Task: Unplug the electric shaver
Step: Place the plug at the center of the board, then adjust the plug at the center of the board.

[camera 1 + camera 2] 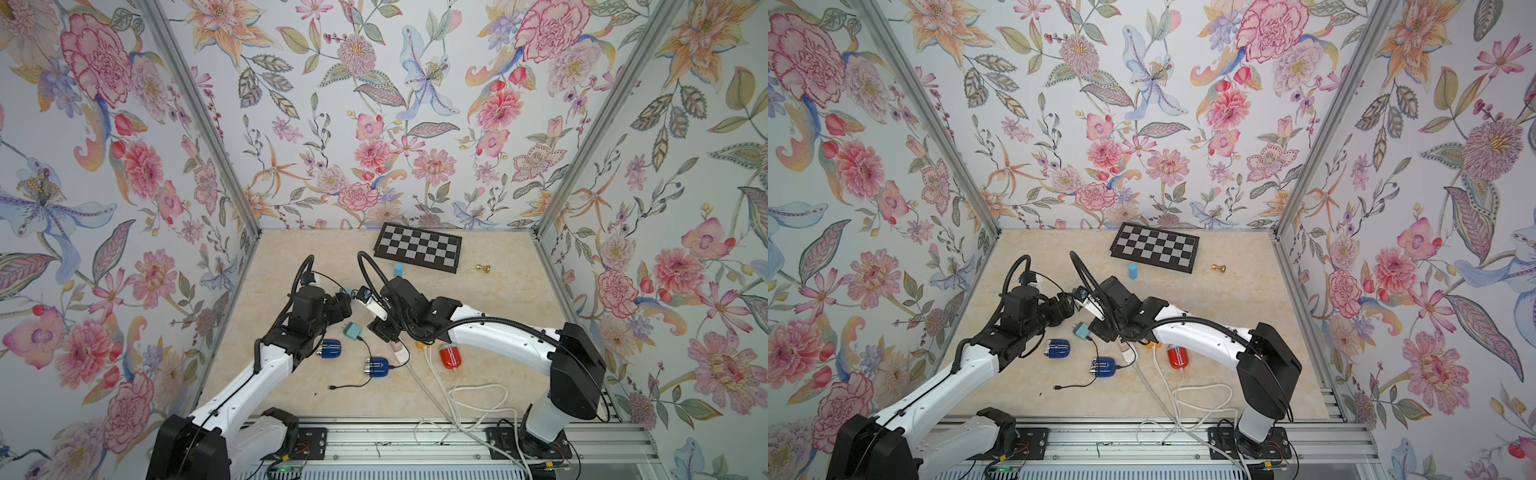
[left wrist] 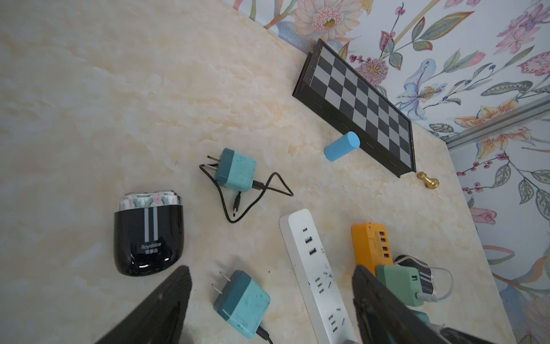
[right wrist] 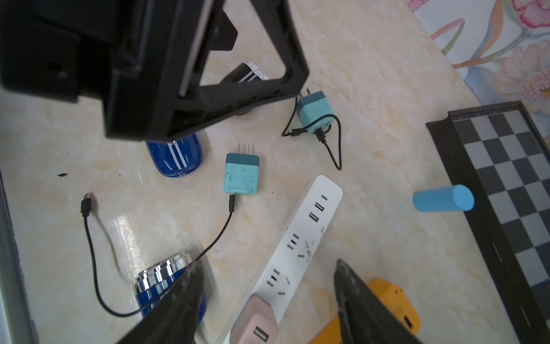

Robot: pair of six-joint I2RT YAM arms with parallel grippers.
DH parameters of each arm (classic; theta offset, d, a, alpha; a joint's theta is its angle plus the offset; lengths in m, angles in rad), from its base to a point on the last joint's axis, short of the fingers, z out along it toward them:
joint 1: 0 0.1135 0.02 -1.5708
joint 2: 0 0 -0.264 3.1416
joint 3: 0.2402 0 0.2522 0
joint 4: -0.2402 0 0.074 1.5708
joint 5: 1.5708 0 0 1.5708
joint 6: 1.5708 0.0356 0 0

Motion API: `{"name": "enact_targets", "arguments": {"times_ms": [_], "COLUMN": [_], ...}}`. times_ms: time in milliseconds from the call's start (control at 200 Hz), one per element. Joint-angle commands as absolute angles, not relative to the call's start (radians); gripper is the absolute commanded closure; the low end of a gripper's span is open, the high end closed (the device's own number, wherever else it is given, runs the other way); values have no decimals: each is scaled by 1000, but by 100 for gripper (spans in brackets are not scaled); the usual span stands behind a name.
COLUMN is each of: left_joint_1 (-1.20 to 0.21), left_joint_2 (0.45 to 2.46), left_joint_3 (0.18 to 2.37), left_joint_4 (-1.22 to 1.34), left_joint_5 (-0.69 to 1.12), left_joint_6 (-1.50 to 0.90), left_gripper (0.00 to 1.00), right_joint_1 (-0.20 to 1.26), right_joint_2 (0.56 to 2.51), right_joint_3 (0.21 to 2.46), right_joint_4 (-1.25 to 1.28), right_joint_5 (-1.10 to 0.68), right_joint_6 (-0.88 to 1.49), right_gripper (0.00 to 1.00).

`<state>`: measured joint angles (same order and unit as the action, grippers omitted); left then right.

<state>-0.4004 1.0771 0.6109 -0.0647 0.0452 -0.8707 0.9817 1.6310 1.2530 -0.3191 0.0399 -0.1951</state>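
- We see the left gripper [image 2: 270, 268] released, jaws wide apart with nothing between them. A loose teal adapter [image 2: 242, 300] lies on the table [image 2: 119, 104] beneath.
- The right gripper [image 3: 269, 262] is likewise spread and empty. It hangs over the white power strip [image 3: 300, 235], where 1 pink adapter [image 3: 256, 323] sits plugged in.
- The corded blue shaver [image 1: 376, 368] lies flat between the 2 arms, just beside that strip. We cannot tell which port its lead enters.
- 1 red shaver [image 1: 451, 356] lies under the right arm.
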Motion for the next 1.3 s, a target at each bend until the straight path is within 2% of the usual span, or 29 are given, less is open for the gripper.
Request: {"name": "enact_targets", "arguments": {"times_ms": [0, 210, 575, 801, 1296], "left_joint_1": [-451, -611, -689, -717, -697], "left_joint_2": [1088, 1213, 1404, 1423, 1324], "left_joint_3": [565, 586, 486, 442, 400], "left_joint_4": [-12, 116, 452, 438, 91], "left_joint_5": [36, 19, 115, 123, 65], "left_joint_6": [-1012, -1120, -1257, -1265, -1109], "left_gripper": [14, 14, 17, 19, 19], "right_joint_1": [956, 930, 930, 942, 1080], "right_joint_2": [1552, 1453, 1367, 1281, 1257], "right_joint_3": [1154, 1015, 899, 843, 798], "right_joint_4": [-304, -256, -233, -216, -162], "right_joint_5": [17, 56, 72, 81, 85], "right_joint_6": [-191, -167, -120, -134, -219], "right_gripper": [30, 32, 32, 33, 34]}}
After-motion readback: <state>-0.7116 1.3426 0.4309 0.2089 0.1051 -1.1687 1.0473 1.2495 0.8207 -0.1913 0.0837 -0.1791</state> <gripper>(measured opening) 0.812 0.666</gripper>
